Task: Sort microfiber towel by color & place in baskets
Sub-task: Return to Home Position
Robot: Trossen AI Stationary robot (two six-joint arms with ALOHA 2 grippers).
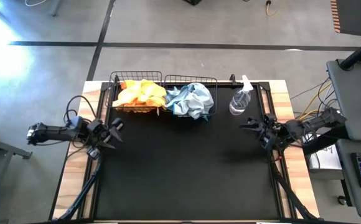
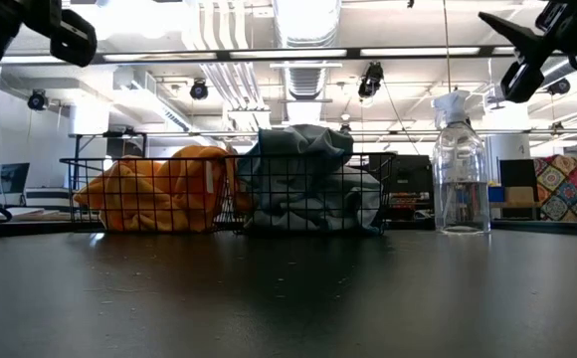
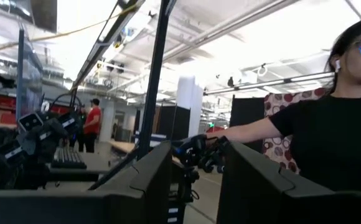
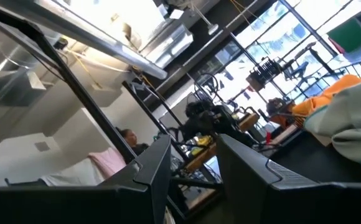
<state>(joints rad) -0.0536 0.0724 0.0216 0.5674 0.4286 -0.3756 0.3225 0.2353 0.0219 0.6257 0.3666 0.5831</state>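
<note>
**Operator:** Where does everything sit, left to right?

**Spotter:** Your left end effector hangs over the left edge of the counter, fingers spread, with nothing between them. At the far side, the orange cloths are heaped in the left basket and rise above its rim. Touching it on the right is the right basket, which holds the blue-grey cloths, also piled over the wire. The spray bottle stands upright just beside that basket. Your right end effector is near the counter's right edge, also open and empty. I see no cloth lying loose on the counter.

**Operator:** If I had to lift a cloth again, how would it handle?

**Spotter:** I judge them light, soft and limp. A cloth will drape and bunch, not keep any shape. The nap should give you grip, so slipping is unlikely. Pinch a raised fold at the top of a heap and keep away from edges pressed against the wire, where the cloth could snag. You may drag a second cloth up with the first, because they lie tangled.

**Operator:** Any brand or label to read?

**Spotter:** None that you can rely on. I can read no writing on the cloths, the baskets or the bottle.
</note>
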